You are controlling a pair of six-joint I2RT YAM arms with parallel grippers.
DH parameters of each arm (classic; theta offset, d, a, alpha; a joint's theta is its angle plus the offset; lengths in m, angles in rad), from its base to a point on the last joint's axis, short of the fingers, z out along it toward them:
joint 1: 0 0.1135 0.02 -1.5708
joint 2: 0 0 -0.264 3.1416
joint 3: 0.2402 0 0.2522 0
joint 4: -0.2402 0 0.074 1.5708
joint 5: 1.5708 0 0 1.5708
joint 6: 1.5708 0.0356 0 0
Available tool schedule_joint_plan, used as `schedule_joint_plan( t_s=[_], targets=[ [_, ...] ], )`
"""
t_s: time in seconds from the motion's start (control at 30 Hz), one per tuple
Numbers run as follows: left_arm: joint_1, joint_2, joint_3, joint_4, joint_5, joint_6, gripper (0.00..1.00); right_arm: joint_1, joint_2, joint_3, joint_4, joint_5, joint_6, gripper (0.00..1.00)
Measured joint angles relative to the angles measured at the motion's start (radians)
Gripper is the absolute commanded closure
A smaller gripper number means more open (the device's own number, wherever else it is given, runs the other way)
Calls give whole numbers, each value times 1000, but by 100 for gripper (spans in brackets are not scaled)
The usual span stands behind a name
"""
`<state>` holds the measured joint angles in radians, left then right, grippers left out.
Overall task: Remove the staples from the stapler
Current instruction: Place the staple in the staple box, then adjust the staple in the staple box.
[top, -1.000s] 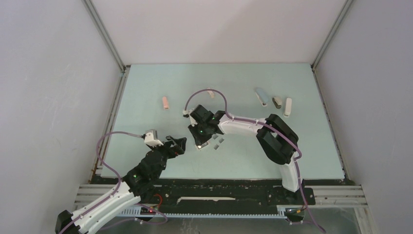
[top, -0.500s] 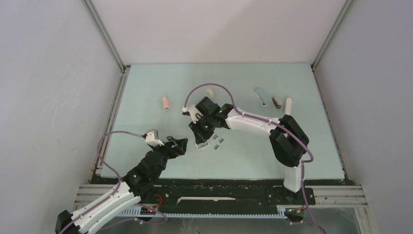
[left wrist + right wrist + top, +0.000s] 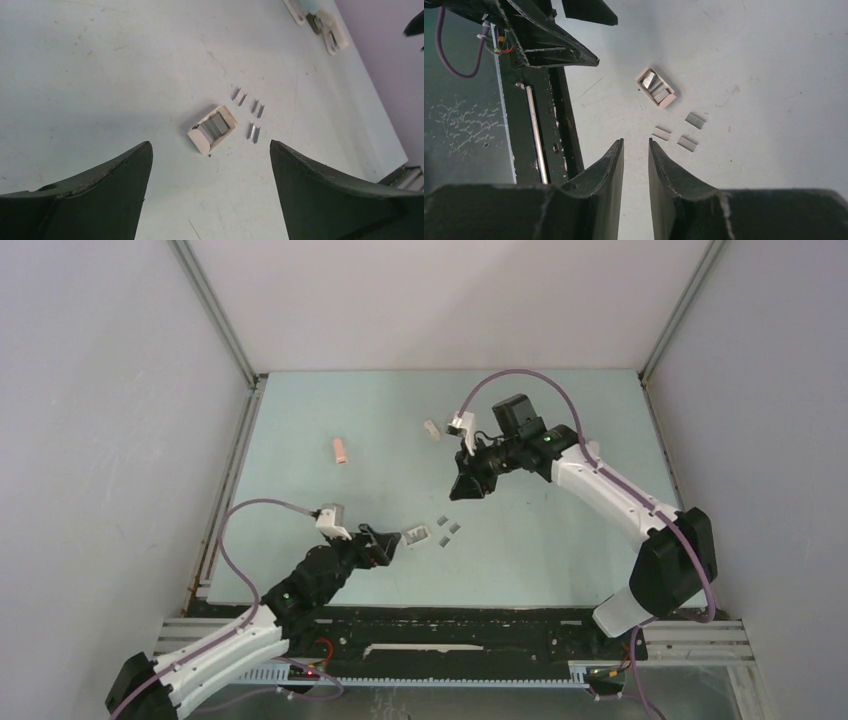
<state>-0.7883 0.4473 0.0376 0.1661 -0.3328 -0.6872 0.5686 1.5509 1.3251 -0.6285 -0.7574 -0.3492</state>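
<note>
On the table (image 3: 560, 550), my left claw (image 3: 380, 541) gapes wide and empty, just beside the white box (image 3: 212, 129), which lies open with grey strips inside. My right claw (image 3: 635, 142) hangs well apart, barely parted, gripping nothing. Loose staples (image 3: 253, 132) lie beside the box.

Place: robot lab test cell | Signs: plain white walls (image 3: 90, 440), aluminium frame struts (image 3: 215, 315), pale green table (image 3: 560, 560), two cabled arms (image 3: 600, 485) bolted to slotted rail (image 3: 450, 652)
</note>
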Motion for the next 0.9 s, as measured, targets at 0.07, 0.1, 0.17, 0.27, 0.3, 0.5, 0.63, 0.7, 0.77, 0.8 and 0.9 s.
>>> schedule_joint_plan(
  t_s=[0.07, 0.1, 0.17, 0.27, 0.3, 0.5, 0.63, 0.7, 0.77, 0.8, 0.9],
  targets=[
    [0, 46, 0, 21, 29, 7, 10, -23, -13, -13, 0, -26, -13, 67],
    [1, 64, 0, 29, 41, 9, 12, -33, -16, -18, 0, -35, -17, 67],
    [2, 107, 3, 45, 66, 13, 15, -55, -19, -29, -1, -51, -23, 67],
    [6, 161, 13, 50, 97, 16, 23, -76, -20, -40, -3, -68, -27, 67],
    [10, 180, 21, 49, 106, 16, 26, -81, -20, -42, -3, -72, -29, 67],
    [45, 311, 120, 31, 135, 43, 52, -91, -21, -43, -4, -85, -32, 68],
    [71, 433, 212, -15, 133, 83, 56, -90, -21, -43, -4, -92, -32, 68],
    [79, 496, 255, -39, 127, 106, 59, -91, -21, -43, -4, -94, -32, 68],
    [86, 558, 294, -59, 126, 131, 62, -91, -21, -43, -5, -98, -32, 68],
    [92, 593, 314, -69, 126, 146, 62, -91, -21, -43, -5, -99, -32, 68],
    [111, 678, 361, -89, 129, 182, 62, -91, -21, -43, -5, -104, -35, 68]
  ],
)
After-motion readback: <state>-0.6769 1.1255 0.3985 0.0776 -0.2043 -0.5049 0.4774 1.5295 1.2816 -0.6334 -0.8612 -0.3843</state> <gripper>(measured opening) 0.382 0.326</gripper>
